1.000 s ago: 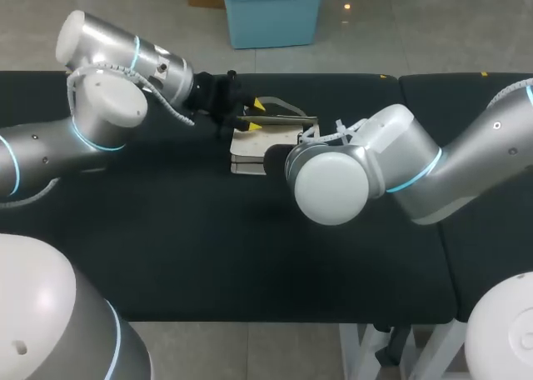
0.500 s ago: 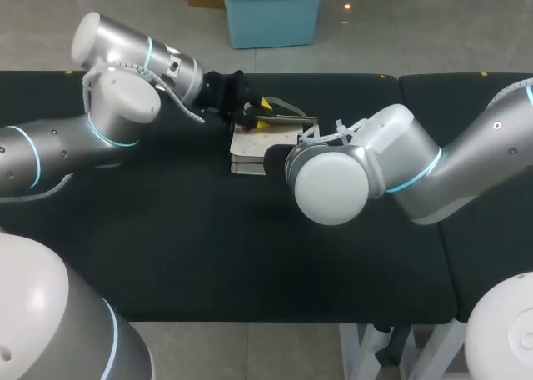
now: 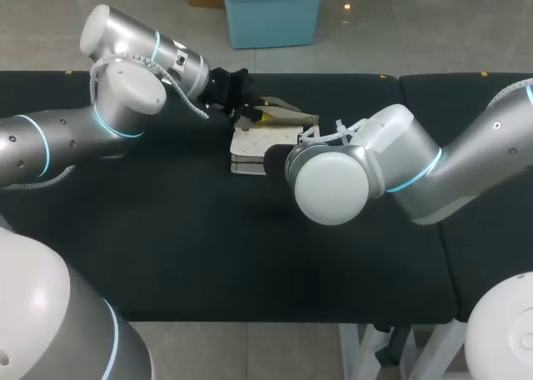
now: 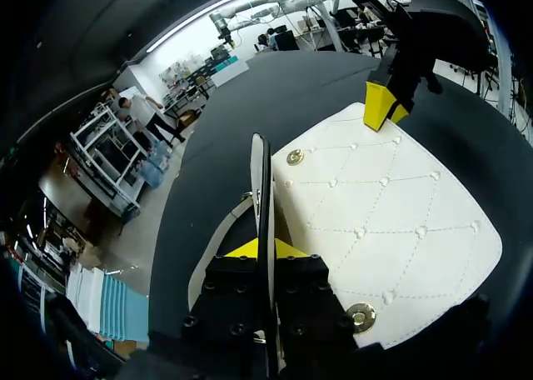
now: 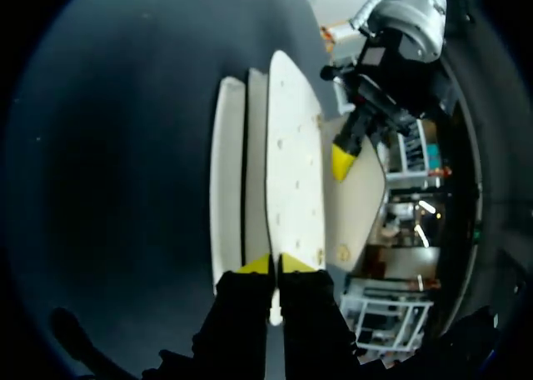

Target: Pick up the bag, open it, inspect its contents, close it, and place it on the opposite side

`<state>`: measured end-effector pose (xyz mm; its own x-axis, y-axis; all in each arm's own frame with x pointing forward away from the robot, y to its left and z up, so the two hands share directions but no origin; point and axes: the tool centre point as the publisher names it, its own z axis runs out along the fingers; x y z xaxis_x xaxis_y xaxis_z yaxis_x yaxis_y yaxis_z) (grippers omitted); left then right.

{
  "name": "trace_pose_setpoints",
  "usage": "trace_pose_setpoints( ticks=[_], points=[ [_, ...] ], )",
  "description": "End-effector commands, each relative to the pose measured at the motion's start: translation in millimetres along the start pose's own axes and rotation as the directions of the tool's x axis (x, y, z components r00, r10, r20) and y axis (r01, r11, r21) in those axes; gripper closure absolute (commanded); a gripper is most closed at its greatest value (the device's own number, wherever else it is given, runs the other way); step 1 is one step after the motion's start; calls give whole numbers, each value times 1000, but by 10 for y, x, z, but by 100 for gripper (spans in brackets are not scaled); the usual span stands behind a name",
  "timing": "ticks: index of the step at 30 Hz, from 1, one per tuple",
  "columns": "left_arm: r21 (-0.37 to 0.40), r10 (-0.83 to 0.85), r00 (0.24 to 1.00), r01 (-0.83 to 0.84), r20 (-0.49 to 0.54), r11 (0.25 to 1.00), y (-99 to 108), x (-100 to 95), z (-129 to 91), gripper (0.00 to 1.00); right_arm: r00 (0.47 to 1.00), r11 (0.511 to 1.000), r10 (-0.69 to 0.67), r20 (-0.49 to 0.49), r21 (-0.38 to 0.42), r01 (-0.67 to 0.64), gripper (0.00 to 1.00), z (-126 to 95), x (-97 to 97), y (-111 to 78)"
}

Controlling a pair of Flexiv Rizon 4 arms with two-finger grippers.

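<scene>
— How is the bag [image 4: 391, 222] looking?
— It is showing a white, quilted, stitched skin like leather, smooth with a soft sheen. Its snaps [image 4: 294, 157] are gleaming like brass.
— And the desk [image 3: 208, 247]?
— It is looking dark, matt and cloth-like, while the arms [image 3: 333, 187] are shining smooth and glossy.

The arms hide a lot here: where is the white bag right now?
In the head view the white bag sits mid-table toward the far edge, between the left gripper and right gripper, each pinching it.
</scene>
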<state>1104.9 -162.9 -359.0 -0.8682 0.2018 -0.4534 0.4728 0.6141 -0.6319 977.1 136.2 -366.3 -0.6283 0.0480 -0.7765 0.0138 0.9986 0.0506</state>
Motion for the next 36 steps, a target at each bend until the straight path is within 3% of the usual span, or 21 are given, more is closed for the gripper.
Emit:
trace_pose_setpoints(
  ticks=[1, 8, 10, 11, 26, 32, 33, 36],
  points=[
    [-1, -10, 1000, 10, -16, 1000, 29, -10, 35, 100, 993, 1000, 1, 114, -12, 1, 100, 13, 40, -27],
    [20, -52, 998, 52, -19, 998, 24, -26, -16, 100, 994, 1000, 6, 110, -4, -5, 100, -8, 5, -26],
    [30, -68, 997, 69, -18, 997, -1, -54, -54, 100, 994, 1000, 17, 108, -2, -17, 5, -40, -36, -27],
    [34, -80, 997, 80, -17, 996, -15, -66, -74, 100, 994, 1000, 18, 109, 0, -18, 0, -62, -57, -26],
    [6, -134, 991, 134, 8, 991, -388, -331, -484, 100, 996, 999, 41, 79, -14, -40, 0, -592, -453, 3],
    [20, -132, 991, 132, 10, 991, -558, -340, -656, 100, 995, 1000, 13, 102, -22, -11, 0, -710, -609, 39],
    [24, -142, 990, 142, 7, 990, -578, -334, -680, 100, 994, 1000, 7, 106, -19, -5, 5, -716, -638, 45],
    [30, -178, 984, 178, -5, 984, -608, -330, -731, 100, 994, 1000, 1, 111, -14, 0, 71, -732, -719, 51]
  ],
)
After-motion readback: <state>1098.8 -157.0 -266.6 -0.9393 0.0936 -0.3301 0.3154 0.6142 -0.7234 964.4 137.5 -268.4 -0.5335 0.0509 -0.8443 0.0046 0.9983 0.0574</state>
